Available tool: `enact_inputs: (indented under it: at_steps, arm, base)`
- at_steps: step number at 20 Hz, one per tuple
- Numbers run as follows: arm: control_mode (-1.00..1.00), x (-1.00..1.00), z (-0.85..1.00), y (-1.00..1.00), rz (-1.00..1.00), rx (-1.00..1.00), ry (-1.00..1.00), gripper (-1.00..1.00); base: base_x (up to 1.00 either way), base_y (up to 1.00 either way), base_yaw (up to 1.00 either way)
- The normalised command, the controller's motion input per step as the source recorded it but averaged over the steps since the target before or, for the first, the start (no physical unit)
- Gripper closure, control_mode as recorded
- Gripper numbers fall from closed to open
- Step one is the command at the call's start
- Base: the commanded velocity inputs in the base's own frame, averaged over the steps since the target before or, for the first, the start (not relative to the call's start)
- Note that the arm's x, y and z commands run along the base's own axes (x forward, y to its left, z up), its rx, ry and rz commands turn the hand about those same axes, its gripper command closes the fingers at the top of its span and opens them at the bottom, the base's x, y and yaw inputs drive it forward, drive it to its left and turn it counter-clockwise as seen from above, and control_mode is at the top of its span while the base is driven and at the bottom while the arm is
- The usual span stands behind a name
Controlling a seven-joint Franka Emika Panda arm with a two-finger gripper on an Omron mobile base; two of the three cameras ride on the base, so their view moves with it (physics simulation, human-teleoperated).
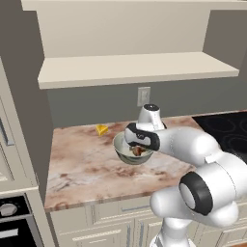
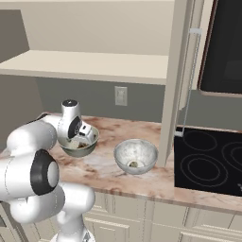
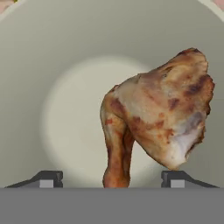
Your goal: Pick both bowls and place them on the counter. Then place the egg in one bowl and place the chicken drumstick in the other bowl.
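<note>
The arm reaches out over the counter and bends down so that its gripper hangs inside the dark grey-green bowl, which sits on the marbled stone roughly midway along it. From the hand view, the two dark fingertips stand well apart at the bottom of the picture, and the chicken drumstick lies between and beyond them on the pale cream floor of the bowl; the jaws are spread and neither tip seems to press on the meat. The drumstick's plump end sits up to one side and its narrow bone end points down toward the gap between the tips. From the left base view a patch of brown shows inside the bowl just under the wrist. From the right base view the same bowl stands beside the arm's hand, and the white grey-speckled bowl sits further along the counter to its right, near the tall cabinet panel and apart from the first bowl. In the bottom of the white bowl rests the egg, a small olive-tan lump. A yellow cheese wedge lies on the counter near the back wall, behind the dark bowl. A black cooktop lies beyond the panel.
</note>
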Motion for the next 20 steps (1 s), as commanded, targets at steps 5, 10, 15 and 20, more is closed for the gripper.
enact_inputs:
  at_steps: [5, 10, 15, 20]
  arm:
    - [-1.00, -0.28, 0.32, 0.12, 0.00, 0.00, -0.07, -1.00]
    - [-1.00, -0.41, 0.56, 0.11, 0.00, 0.00, -0.02, -1.00]
    - [-1.00, -0.50, 0.60, 0.07, 0.00, 0.00, 0.00, -1.00]
    - [-1.00, -0.52, 0.72, 0.06, 0.00, 0.00, 0.00, -1.00]
  base:
    - [0.00, 0.00, 0.00]
    - [0.00, 0.00, 0.00]
    - [0.00, 0.00, 0.00]
    - [0.00, 0.00, 0.00]
